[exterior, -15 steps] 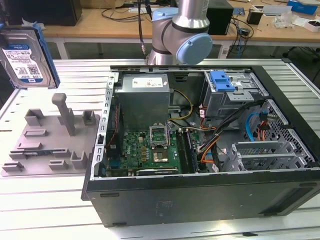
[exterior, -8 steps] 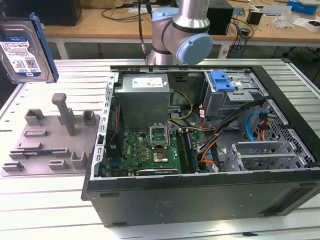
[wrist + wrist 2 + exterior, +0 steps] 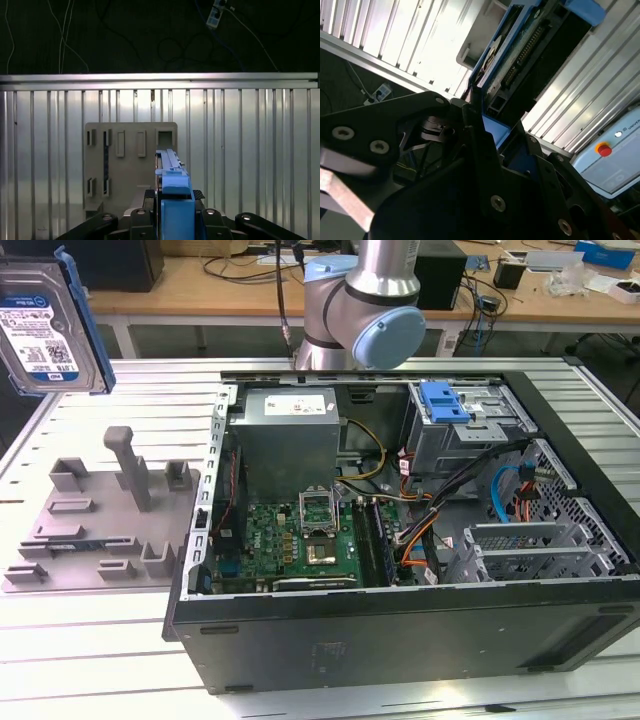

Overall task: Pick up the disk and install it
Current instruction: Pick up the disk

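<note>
Gripper (image 3: 174, 196) clenched on the disk (image 3: 45, 325), which is held in the air above the slatted table (image 3: 100, 640).
Exterior view, from its left to its right: the disk's labelled face, upright in its blue carrier, above the grey fixture (image 3: 100, 530); the arm (image 3: 365, 305); the open computer case (image 3: 400, 540). First wrist view: the disk is edge-on between the fingers (image 3: 199, 194), with the fixture below. Second wrist view: the disk's connector side (image 3: 525, 50).

Wooden benches (image 3: 200, 288) behind slatted table (image 3: 90, 650)
</note>
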Robot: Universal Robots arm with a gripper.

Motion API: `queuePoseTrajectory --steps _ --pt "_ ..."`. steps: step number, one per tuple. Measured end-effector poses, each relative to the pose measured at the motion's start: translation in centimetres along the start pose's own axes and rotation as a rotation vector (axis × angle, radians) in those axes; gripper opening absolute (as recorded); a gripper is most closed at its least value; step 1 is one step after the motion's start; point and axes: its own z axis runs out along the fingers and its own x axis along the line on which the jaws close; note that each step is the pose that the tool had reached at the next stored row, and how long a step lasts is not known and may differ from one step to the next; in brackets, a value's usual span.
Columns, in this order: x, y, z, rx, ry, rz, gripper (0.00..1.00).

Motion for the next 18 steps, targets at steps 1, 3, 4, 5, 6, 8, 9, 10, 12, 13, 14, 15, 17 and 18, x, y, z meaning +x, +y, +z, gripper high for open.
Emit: queuePoseTrajectory --steps 1,3,4,5,6,8,9,10,12,13,14,15,17,18 --pt "0.00 0.00 0.00 0.0000 0.0000 0.000 0.36" --pt "0.01 -0.02 -0.03 -0.0002 0.0001 0.000 0.36" --pt "0.01 -0.03 -0.03 -0.0002 0.0001 0.000 0.36" --pt "0.01 -0.03 -0.03 -0.0002 0.0001 0.000 0.36" --pt "0.02 -0.04 -0.04 0.0001 0.0001 0.000 0.36" --pt "0.03 -0.03 -0.09 0.0001 0.0002 0.000 0.36" --pt "0.07 -0.04 -0.11 0.0003 0.0002 0.000 0.36" --pt "0.13 -0.04 -0.13 0.0006 0.0001 0.000 0.36" --pt "0.34 -0.04 -0.18 0.0006 0.0002 0.000 0.36" --pt "0.48 -0.05 -0.19 0.0008 0.0002 0.000 0.36" --pt "0.74 -0.13 -0.24 0.0007 0.0002 0.000 0.36" --pt "0.99 -0.26 -0.29 0.0008 0.0003 0.000 0.36" --pt "1.48 -0.63 -0.38 0.0006 0.0004 0.000 0.36" --pt "1.71 -0.82 -0.42 0.0007 0.0004 0.000 0.36"
